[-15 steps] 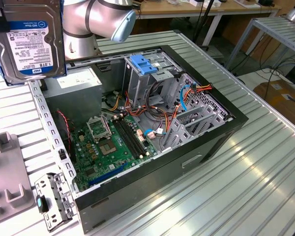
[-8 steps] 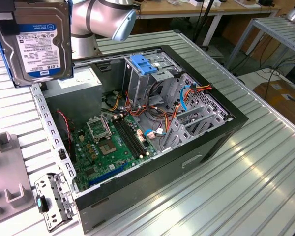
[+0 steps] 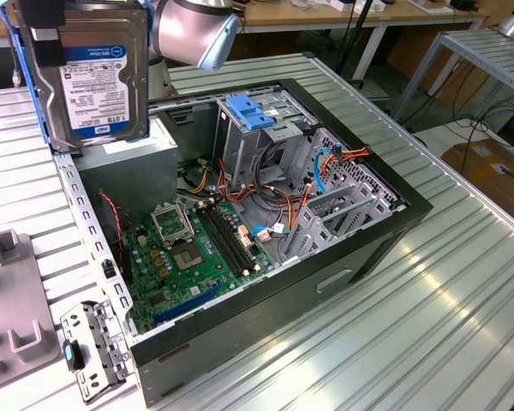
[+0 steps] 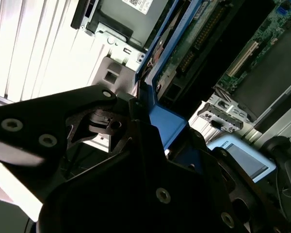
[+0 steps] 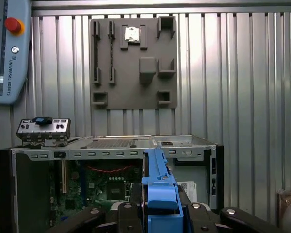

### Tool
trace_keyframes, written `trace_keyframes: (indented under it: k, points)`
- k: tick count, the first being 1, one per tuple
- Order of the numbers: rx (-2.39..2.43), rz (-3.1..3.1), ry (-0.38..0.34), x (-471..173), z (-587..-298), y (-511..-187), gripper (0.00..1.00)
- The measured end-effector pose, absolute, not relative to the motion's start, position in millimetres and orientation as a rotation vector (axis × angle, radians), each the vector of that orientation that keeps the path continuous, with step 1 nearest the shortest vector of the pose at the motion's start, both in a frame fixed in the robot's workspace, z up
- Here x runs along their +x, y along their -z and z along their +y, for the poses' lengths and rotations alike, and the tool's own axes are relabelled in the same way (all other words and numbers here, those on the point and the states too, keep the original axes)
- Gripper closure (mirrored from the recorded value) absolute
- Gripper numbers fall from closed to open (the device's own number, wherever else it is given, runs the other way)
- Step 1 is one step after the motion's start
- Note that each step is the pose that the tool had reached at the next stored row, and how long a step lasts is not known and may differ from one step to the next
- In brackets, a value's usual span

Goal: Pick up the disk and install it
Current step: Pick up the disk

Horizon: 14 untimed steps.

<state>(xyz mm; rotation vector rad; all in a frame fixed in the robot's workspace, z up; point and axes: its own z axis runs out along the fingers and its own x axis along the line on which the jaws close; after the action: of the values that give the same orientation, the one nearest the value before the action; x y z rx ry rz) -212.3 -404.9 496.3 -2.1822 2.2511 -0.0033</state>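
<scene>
The disk [image 3: 98, 73] hangs upright in the air at the exterior view's upper left, above the far left corner of the open computer case [image 3: 411, 214]. Its white-and-blue label faces the camera and blue rails run along its sides. My gripper [image 3: 50, 30] is shut on its upper part, mostly cut off by the frame edge. In the first wrist view the disk [image 5: 158, 179] shows edge-on as a blue rail between my black fingers [image 5: 131, 211], over the case. In the second wrist view my gripper [image 4: 140, 114] clamps the blue rail [image 4: 167, 121].
Inside the case are a metal drive cage with a blue handle [image 3: 253, 116], a green motherboard [image 3: 197, 248], loose cables and a grey power-supply box [image 3: 128, 158]. A grey fixture plate [image 5: 133, 63], a small metal bracket [image 3: 90, 347] and a teach pendant [image 5: 7, 48] lie on the ribbed table.
</scene>
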Motion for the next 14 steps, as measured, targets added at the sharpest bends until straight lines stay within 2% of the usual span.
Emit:
trace_keyframes:
  k: [14]
  points:
    - [-2.182, 2.251, 0.003, -166.6, -412.5, -494.1, 0.63]
